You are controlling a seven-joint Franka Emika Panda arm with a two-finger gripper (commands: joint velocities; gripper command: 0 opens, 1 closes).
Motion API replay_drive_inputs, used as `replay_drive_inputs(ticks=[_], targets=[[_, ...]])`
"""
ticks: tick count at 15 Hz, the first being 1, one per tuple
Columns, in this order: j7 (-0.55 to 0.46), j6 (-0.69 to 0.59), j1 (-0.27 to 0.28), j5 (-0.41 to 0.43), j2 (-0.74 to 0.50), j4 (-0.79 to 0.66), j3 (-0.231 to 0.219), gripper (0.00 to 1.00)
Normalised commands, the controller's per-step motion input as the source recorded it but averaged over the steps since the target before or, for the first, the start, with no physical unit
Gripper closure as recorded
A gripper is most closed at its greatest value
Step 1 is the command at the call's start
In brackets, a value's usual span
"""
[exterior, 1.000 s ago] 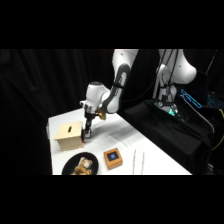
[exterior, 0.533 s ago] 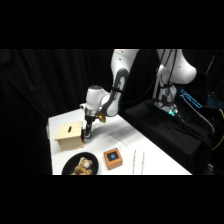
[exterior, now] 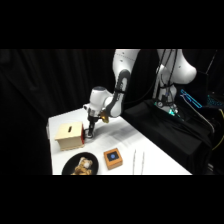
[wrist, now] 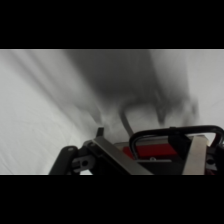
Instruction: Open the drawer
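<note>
No writing can be read on anything. One drawer [exterior: 69, 136] sits in its pale casing at the worktop's [exterior: 125, 137] 9 o'clock side; its black loop handle [wrist: 175, 134] shows close up in the wrist view. One tool [exterior: 90, 132] hangs at the drawer's right face; whether it is clenched or released, I cannot tell. Toward 6 o'clock lie one black plate [exterior: 75, 162], one orange box [exterior: 113, 157] and one pair of tongs [exterior: 138, 161].

The claw [exterior: 90, 134] hangs just beside the drawer [exterior: 69, 136] on the table [exterior: 160, 165].
</note>
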Motion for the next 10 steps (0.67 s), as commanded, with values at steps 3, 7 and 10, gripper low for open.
replay_drive_inputs(ticks=[3,7,10], targets=[[-0.11,0.23,-0.012,0.112,-0.29,-0.43,0.083,0.0],[-0.13,0.19,0.002,0.098,-0.37,-0.5,0.073,0.0],[-0.14,0.15,-0.001,0.088,-0.41,-0.55,0.074,0.0]])
